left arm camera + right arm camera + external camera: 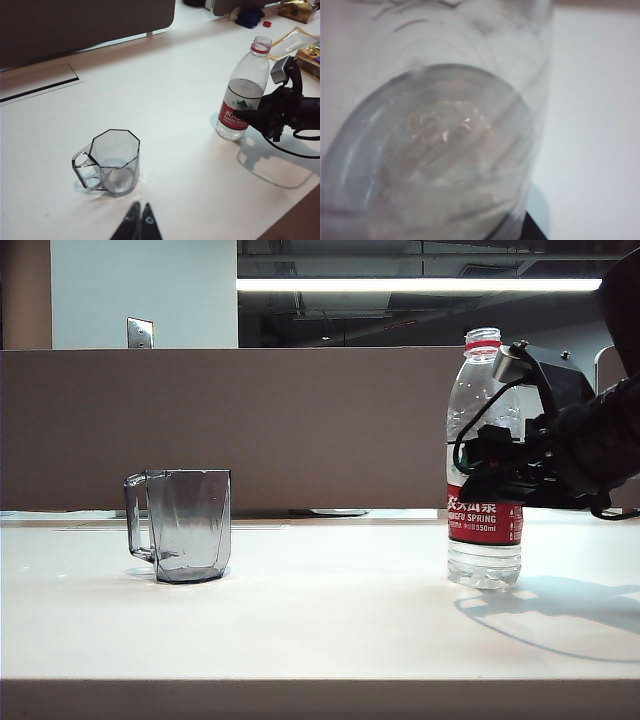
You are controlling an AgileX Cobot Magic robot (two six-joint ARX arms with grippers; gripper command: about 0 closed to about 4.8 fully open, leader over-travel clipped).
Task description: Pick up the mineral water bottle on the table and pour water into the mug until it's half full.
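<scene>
Toward the right end of the tabletop [320, 620], in the exterior view, the mineral water bottle [484, 460] stands upright, uncapped, with the right gripper [478, 480] level at its label band; the black hardware hides the fingertips, so whether the jaws already press the plastic cannot be told. The mug [180, 525] sits well apart toward the left end, upright and apparently empty, handle pointing left.

From the left wrist view, the left gripper [139, 220] hangs above the near edge just beside the mug [110, 162], its jaws pressed together and holding nothing. The bottle [243, 95] stands far across the tabletop [165, 100], the right gripper [252, 116] against its side, water [242, 90] reaching roughly to the shoulder.

Up close, the right wrist view is filled by the blurred clear bottle wall [435, 140]; a dark fingertip shows at the bottom edge, right of centre.

Risks, as I judge them: the thin open bottle could buckle under a hard squeeze and spill water, or slip and tip if gripped weakly.
</scene>
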